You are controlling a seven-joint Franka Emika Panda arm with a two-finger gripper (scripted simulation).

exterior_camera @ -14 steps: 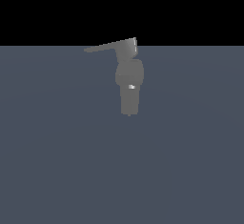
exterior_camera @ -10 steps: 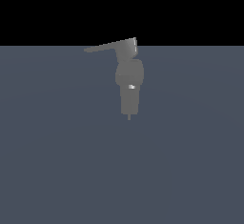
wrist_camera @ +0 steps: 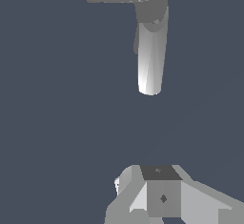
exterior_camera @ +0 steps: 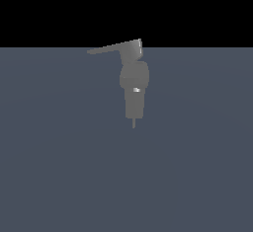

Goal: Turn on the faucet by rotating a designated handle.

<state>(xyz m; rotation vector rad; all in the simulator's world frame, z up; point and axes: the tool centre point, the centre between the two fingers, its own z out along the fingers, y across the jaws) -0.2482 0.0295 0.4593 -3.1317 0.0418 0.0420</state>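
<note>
Grey fixture on slate blue

The faucet (exterior_camera: 134, 85) is matte grey with one bright white glint; its handle (exterior_camera: 111, 48) is the same flat grey, the floor (exterior_camera: 49, 167) plain slate blue, and the gripper (wrist_camera: 162, 197) white and pale grey

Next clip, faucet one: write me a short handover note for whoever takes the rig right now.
Gripper: seen only in the wrist view, apart from the faucet, holding nothing; open or shut cannot be told.
Faucet: upright on the grey surface.
Handle: the thin rod showing below the body in the exterior view, already moved.
Done: the handle has been turned.
Left: little or nothing.
</note>
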